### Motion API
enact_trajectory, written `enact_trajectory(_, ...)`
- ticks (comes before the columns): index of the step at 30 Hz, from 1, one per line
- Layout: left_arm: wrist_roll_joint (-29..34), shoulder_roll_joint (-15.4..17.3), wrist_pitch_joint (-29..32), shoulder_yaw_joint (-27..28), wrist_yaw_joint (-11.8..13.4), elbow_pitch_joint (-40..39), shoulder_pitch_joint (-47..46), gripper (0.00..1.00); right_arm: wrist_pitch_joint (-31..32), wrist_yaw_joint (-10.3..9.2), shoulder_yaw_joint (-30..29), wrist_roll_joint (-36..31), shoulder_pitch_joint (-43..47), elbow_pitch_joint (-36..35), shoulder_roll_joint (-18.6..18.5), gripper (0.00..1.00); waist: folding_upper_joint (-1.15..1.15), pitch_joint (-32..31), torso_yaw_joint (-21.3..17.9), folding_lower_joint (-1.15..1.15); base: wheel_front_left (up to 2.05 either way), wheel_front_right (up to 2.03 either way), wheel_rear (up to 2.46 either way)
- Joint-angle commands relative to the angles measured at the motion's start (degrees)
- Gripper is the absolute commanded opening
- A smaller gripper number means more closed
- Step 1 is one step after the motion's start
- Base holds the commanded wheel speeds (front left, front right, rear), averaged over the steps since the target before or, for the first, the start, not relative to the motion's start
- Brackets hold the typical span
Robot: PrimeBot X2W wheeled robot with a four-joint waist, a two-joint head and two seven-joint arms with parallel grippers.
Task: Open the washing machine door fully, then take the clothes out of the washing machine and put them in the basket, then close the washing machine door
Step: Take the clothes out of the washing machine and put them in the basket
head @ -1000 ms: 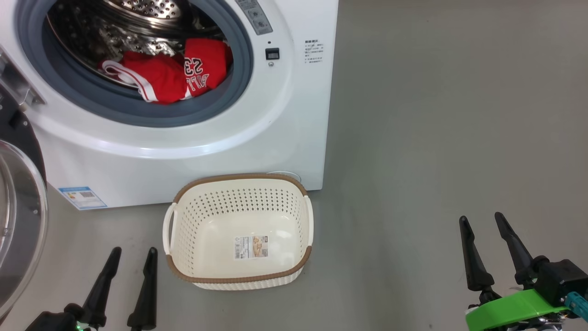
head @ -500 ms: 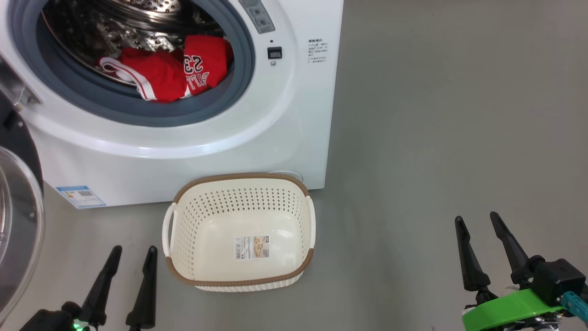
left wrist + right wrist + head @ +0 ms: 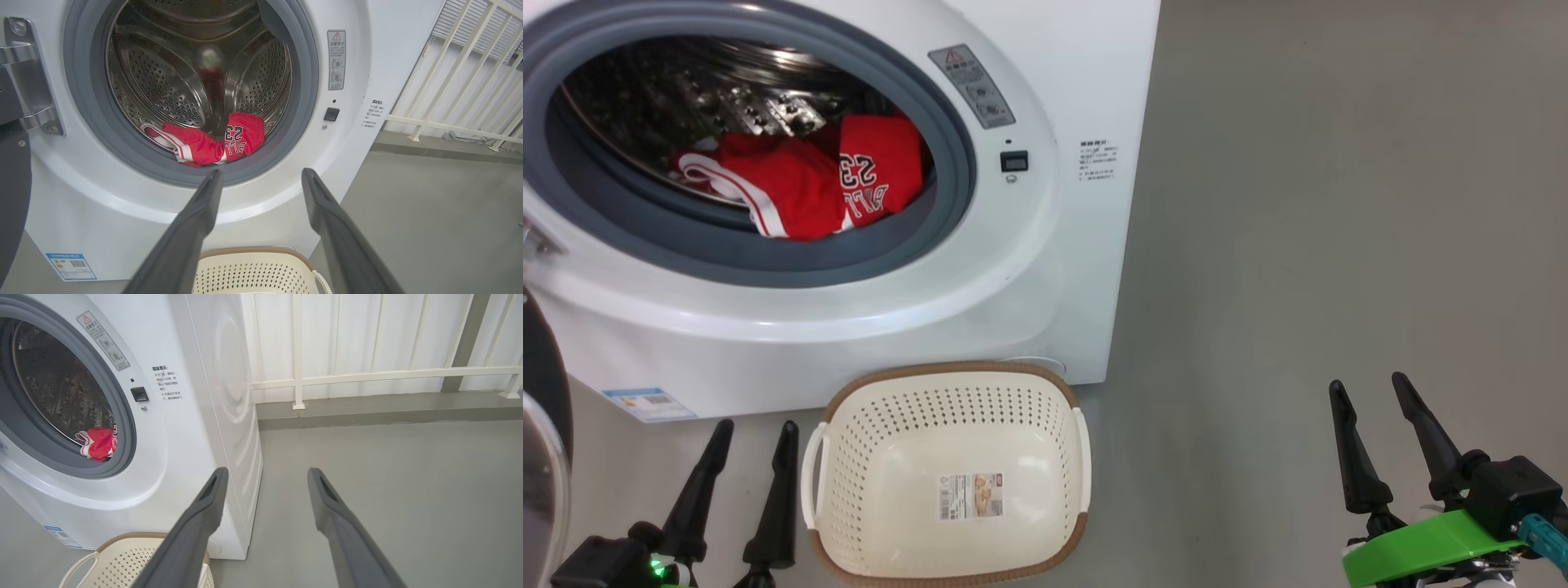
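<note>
The white washing machine stands with its round mouth uncovered, and the washing machine door is swung out to the far left, its black rim and glass at the picture's edge. Red clothes with white trim and a "23" print lie at the front of the steel drum, also seen as clothes and clothes. The cream basket sits on the floor right before the machine. My left gripper is open beside the basket's left handle. My right gripper is open over bare floor at the right.
A door hinge bracket sticks out at the machine's left. A white railing on a low grey kerb runs behind and to the right of the machine. Grey floor spreads to the right.
The whole head view has shifted downward, so I have driven nearer the machine, and more of the mouth's upper rim shows. Both grippers have moved forward with me and stay open.
</note>
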Motion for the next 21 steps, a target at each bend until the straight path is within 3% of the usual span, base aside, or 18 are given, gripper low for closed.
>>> enact_trajectory(1,0.6,0.7,-0.3,2.3,0.1,-1.2,-1.8,1.00,-0.4,0.37,1.4,0.6,-2.1,-1.4,-0.5,1.00,0.00,0.0,0.0,0.00,0.66,-0.66,0.00)
enact_trajectory(15,0.6,0.3,-0.3,2.4,0.1,1.7,-1.8,1.00,-0.4,0.37,1.6,0.6,-2.0,-1.3,-0.5,1.00,0.00,0.0,0.2,0.00,0.10,-0.10,0.00)
enact_trajectory(21,-0.3,1.1,-0.3,-0.2,0.1,5.9,-3.1,1.00,-0.4,0.37,1.8,0.6,-2.2,-1.3,-0.5,1.00,0.00,0.7,-0.3,0.00,0.00,0.00,0.00)
